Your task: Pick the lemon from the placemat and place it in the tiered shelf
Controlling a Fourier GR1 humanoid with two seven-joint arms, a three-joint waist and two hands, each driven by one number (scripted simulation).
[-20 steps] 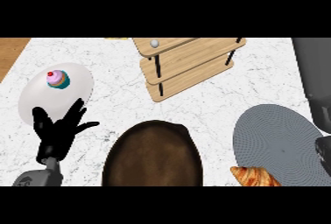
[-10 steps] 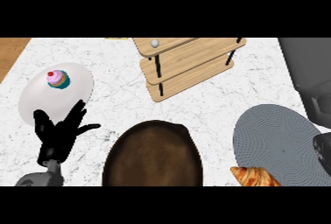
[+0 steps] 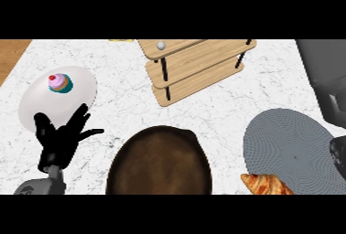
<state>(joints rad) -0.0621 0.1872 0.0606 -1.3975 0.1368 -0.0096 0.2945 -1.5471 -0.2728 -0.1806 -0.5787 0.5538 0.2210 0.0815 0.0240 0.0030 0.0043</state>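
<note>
The white marble table fills the view. A dark brown round dish sits at its near edge, in the middle. To the right of the dish lies the grey round placemat, whose woven surface shows bare across its visible part. The wooden tiered shelf stands at the far side, set at an angle, with its boards stepping down toward the dish. A grey bulk fills the upper right corner; what it is cannot be told.

A white plate lies at the left. The left hand is held over the plate's near rim, released, with its digits spread and pointing away from the robot. It is well apart from both the placemat and the shelf. The right hand shows only as a dark part cut off by the right edge, over the placemat's rim. Whether it is released, clenched or grasping something cannot be told.

A croissant rests at the placemat's near left rim. A cupcake with pink topping stands on the far part of the plate. A small grey ball sits on the shelf's top board.

Where the lemon lies cannot be told. A yellow sliver shows at the table's far edge, left of the shelf, too small to identify.
</note>
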